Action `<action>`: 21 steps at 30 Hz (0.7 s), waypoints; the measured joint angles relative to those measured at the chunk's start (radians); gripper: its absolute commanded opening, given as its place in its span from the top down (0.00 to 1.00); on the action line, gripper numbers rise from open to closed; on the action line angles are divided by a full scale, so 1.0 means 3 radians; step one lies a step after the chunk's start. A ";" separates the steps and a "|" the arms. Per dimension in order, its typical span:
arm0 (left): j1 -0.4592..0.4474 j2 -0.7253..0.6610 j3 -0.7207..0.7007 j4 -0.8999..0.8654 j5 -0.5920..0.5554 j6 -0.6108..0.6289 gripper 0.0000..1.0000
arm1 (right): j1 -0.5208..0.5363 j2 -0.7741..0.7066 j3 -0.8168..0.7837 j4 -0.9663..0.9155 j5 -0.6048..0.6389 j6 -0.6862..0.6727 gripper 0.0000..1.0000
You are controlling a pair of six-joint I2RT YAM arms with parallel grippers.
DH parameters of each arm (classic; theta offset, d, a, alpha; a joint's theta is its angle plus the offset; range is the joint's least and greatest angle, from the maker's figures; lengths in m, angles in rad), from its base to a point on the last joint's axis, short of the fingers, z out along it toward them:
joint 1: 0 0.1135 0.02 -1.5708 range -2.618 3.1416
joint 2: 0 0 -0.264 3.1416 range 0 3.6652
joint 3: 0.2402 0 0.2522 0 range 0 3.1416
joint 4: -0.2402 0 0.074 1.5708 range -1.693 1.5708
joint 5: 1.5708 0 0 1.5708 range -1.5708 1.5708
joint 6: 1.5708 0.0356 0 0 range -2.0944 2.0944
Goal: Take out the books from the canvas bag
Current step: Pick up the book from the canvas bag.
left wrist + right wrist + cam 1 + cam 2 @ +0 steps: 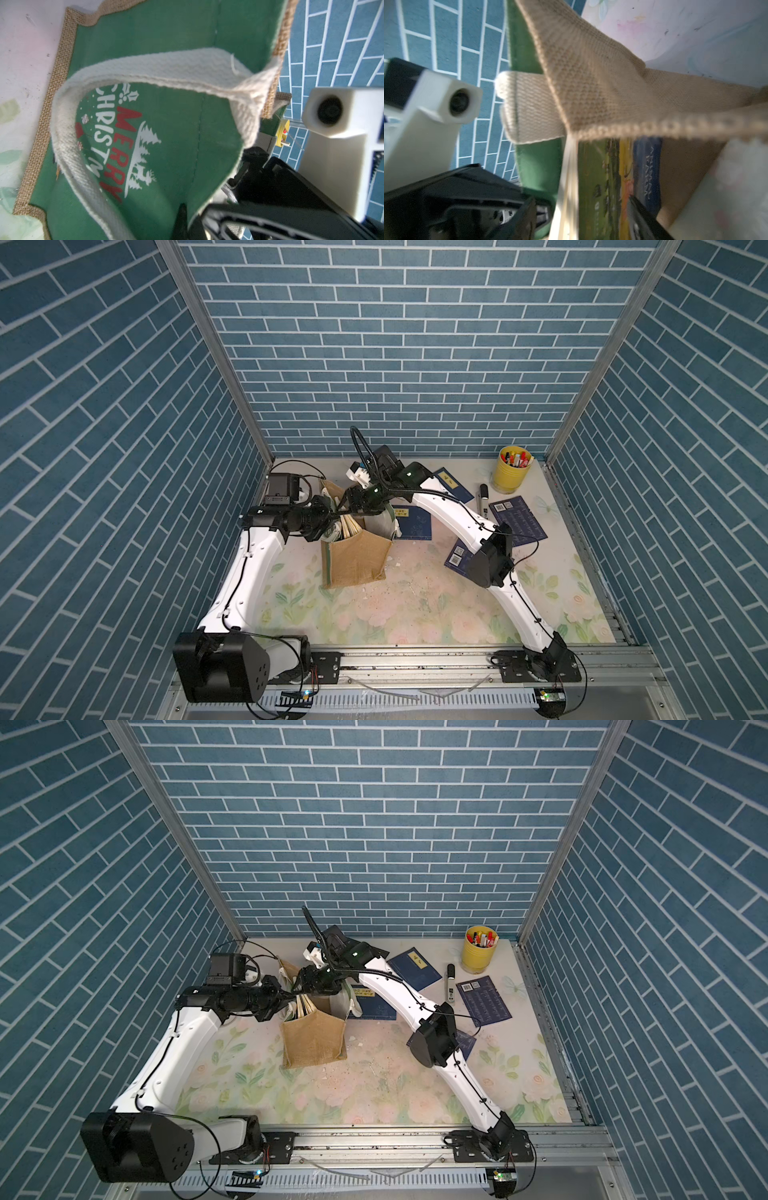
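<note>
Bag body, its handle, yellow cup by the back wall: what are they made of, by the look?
Canvas bag: coarse tan burlap-like weave, matte, open threads visible. Handle: cream woven webbing, probably cotton, ribbed texture, one loose thread. Yellow cup: smooth, slightly glossy; painted metal or plastic, cannot tell.

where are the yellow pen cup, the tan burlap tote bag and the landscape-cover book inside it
yellow pen cup [509, 479]: a top view, outer wall
tan burlap tote bag [357, 560]: a top view, plain front panel
landscape-cover book [602, 176]: right wrist view, green part of cover
</note>
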 measured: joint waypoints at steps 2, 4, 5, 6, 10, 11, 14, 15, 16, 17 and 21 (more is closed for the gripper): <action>0.0000 0.0001 0.0062 -0.0092 -0.0010 0.0086 1.00 | 0.0004 -0.0009 -0.0053 -0.0031 0.0102 0.0000 0.44; -0.0006 0.0001 0.0153 -0.0198 -0.0050 0.0183 1.00 | 0.0008 -0.0050 -0.0127 -0.0029 0.0198 -0.0003 0.50; -0.0006 0.0001 0.0201 -0.0261 -0.0076 0.0239 1.00 | 0.0008 -0.0090 -0.0182 -0.0033 0.0256 -0.0004 0.53; -0.0008 0.0001 0.0234 -0.0309 -0.0099 0.0278 1.00 | 0.0006 -0.0126 -0.0237 -0.0041 0.0303 -0.0011 0.57; -0.0014 0.0003 0.0333 -0.0484 -0.0193 0.0440 1.00 | -0.0004 -0.0207 -0.0364 -0.0095 0.0498 -0.0015 0.70; -0.0014 0.0009 0.0356 -0.0540 -0.0214 0.0482 1.00 | -0.0004 -0.0207 -0.0364 -0.0102 0.0535 -0.0014 0.70; -0.0014 0.0032 0.0406 -0.0641 -0.0264 0.0591 1.00 | -0.0009 -0.0207 -0.0362 -0.0121 0.0594 -0.0013 0.66; -0.0014 0.0038 0.0415 -0.0662 -0.0277 0.0622 1.00 | -0.0013 -0.0207 -0.0361 -0.0135 0.0604 -0.0010 0.63; -0.0014 0.0045 0.0423 -0.0692 -0.0290 0.0656 1.00 | -0.0017 -0.0207 -0.0357 -0.0151 0.0617 -0.0011 0.59; -0.0014 0.0052 0.0434 -0.0718 -0.0298 0.0683 1.00 | -0.0019 -0.0207 -0.0352 -0.0164 0.0623 -0.0001 0.56; -0.0014 0.0093 0.0479 -0.0792 -0.0333 0.0782 1.00 | -0.0024 -0.0212 -0.0319 -0.0201 0.0642 0.0000 0.47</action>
